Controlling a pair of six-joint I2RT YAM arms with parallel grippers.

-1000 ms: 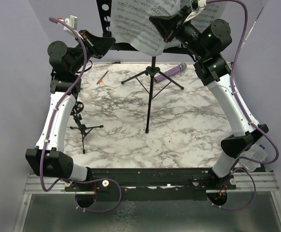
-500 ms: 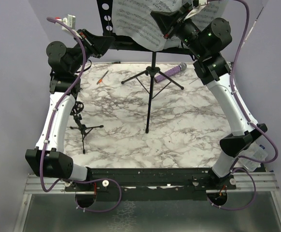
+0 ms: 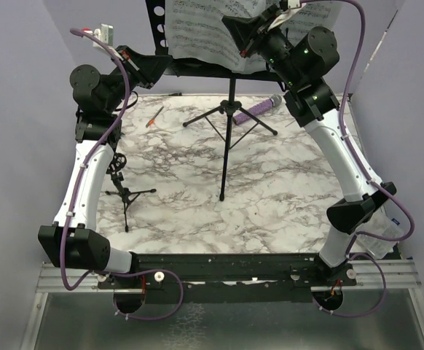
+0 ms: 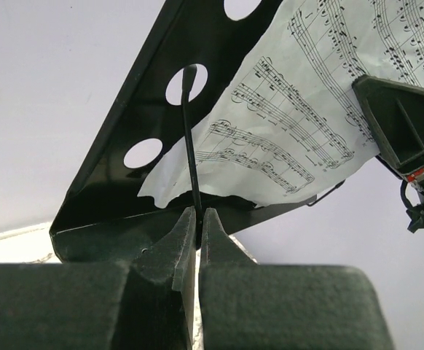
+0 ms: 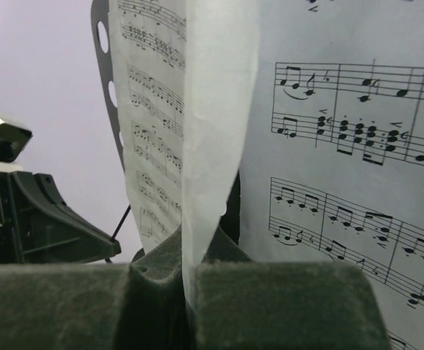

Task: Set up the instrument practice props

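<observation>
Right fingers pinch the sheet-music page by its upright edge, before the stand desk; left fingers clamp the desk's retainer wire lower left.

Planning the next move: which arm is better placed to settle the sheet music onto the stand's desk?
Right. The right pincer is shut on the sheet-music page at the desk; the left pincer is clamped on the stand's thin wire arm, holding no paper.

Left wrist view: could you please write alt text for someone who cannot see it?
The left gripper pinches a thin black wire rising before the music stand's perforated desk. A sheet-music page leans on the desk, its lower edge crumpled.
</observation>
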